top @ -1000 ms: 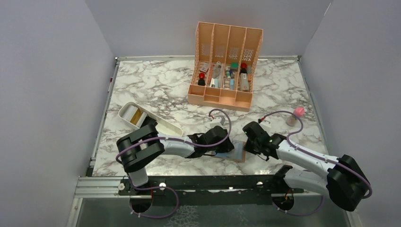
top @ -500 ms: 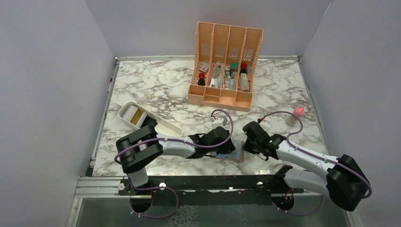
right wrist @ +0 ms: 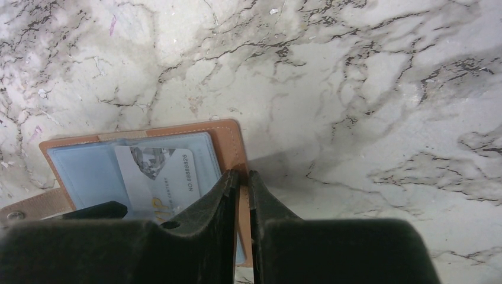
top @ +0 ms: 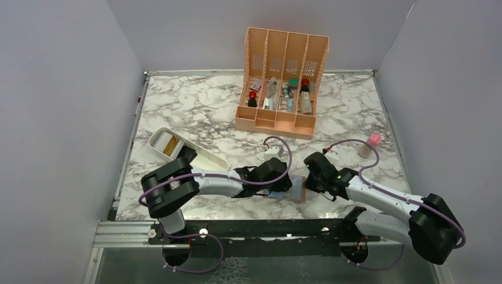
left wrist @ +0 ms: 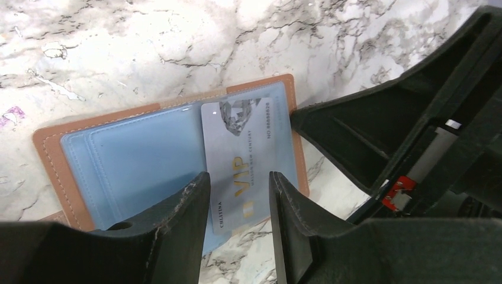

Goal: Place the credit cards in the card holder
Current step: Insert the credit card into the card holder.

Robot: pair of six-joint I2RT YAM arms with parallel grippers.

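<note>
Left gripper (left wrist: 240,177): fingers parted and hanging over the holder (left wrist: 136,160), straddling the near end of a silver card (left wrist: 245,148). Whether they touch the card I cannot tell.

Right gripper (right wrist: 241,174): fingers drawn nearly together with a thin slit between them, tips down on the holder's brown right edge.

Holder lies open and flat on the table (top: 195,112), blue side up. The card sits on its right half, far end tucked in a pocket. The snap tab (right wrist: 23,207) sticks out from the holder's left side.

Surface is white marble with grey veining, glossy. A small purple mark (left wrist: 12,112) shows on it left of the holder.

Room: plain lilac-grey walls (top: 59,89) close in on three sides.

- Peach organizer (top: 278,83) stands well beyond the holder.
- White tray (top: 155,141) lies beyond the holder and to its left.
- Pink-capped bottle (top: 370,144) stands beyond the holder and to its right.
</note>
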